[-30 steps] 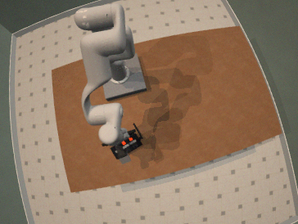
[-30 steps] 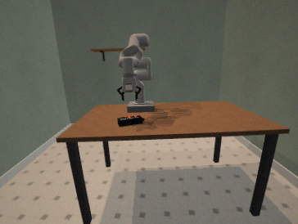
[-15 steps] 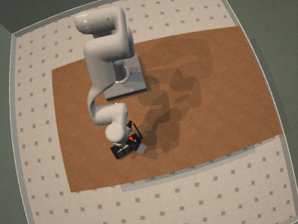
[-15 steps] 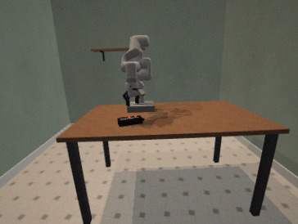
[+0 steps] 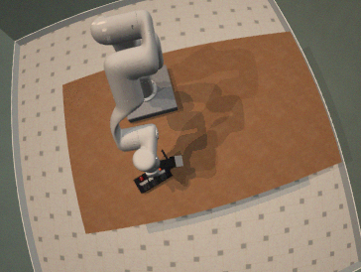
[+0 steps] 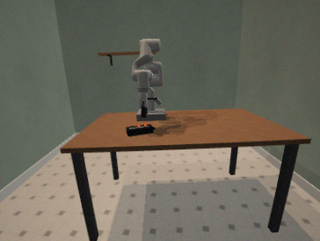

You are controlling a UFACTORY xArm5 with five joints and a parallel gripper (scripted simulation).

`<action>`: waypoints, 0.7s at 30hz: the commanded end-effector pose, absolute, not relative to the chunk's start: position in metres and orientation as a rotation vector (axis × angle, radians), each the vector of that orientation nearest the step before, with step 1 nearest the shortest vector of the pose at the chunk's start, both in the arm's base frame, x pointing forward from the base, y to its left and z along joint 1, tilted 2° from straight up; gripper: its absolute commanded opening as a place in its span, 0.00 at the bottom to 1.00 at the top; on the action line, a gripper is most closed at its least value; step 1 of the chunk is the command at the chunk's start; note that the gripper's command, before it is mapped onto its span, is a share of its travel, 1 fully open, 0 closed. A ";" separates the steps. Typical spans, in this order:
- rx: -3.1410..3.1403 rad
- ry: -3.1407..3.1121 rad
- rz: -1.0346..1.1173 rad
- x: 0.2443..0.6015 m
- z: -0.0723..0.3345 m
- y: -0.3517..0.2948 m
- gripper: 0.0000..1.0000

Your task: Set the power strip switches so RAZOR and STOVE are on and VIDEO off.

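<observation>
The black power strip [image 5: 153, 181] lies flat on the brown table, near its front left part, and also shows in the exterior view [image 6: 141, 129]. Red-orange lit switches show on its top; I cannot read the labels or tell which switch is which. My gripper [image 5: 167, 162] is open and empty. In the top view it hangs over the strip and hides part of it. In the side view the gripper [image 6: 148, 105] is well above the strip, toward the arm's base, touching nothing.
The arm's grey base plate [image 5: 155, 96] stands at the back of the table, left of the middle. A small wooden shelf [image 6: 119, 54] is on the back wall. The table's front edge is a short way in front of the strip.
</observation>
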State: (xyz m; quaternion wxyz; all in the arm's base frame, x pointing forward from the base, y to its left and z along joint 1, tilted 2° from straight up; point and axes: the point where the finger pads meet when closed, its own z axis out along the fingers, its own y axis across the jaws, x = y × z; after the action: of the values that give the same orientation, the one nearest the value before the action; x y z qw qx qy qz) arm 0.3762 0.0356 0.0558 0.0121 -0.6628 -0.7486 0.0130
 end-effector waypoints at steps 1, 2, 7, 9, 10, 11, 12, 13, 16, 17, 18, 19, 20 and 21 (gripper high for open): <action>-1.726 -2.604 0.023 0.377 0.056 0.036 0.00; -1.666 -2.643 0.021 0.377 0.056 0.036 0.00; -1.655 -2.650 0.020 0.377 0.056 0.036 0.00; -1.655 -2.650 0.020 0.377 0.056 0.036 0.00; -1.655 -2.650 0.020 0.377 0.056 0.036 0.00; -1.655 -2.650 0.020 0.377 0.056 0.036 0.00; -1.655 -2.650 0.020 0.377 0.056 0.036 0.00; -1.655 -2.650 0.020 0.377 0.056 0.036 0.00; -1.655 -2.650 0.020 0.377 0.056 0.036 0.00; -1.655 -2.650 0.020 0.377 0.056 0.036 0.00; -1.655 -2.650 0.020 0.377 0.056 0.036 0.00; -1.655 -2.650 0.020 0.377 0.056 0.036 0.00; -1.655 -2.650 0.020 0.377 0.056 0.036 0.00; -1.655 -2.650 0.020 0.377 0.056 0.036 0.00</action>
State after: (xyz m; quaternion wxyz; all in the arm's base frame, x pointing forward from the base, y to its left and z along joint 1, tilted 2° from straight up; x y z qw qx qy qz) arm 0.3758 0.0361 0.0545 0.0099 -0.5298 -0.8480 0.0076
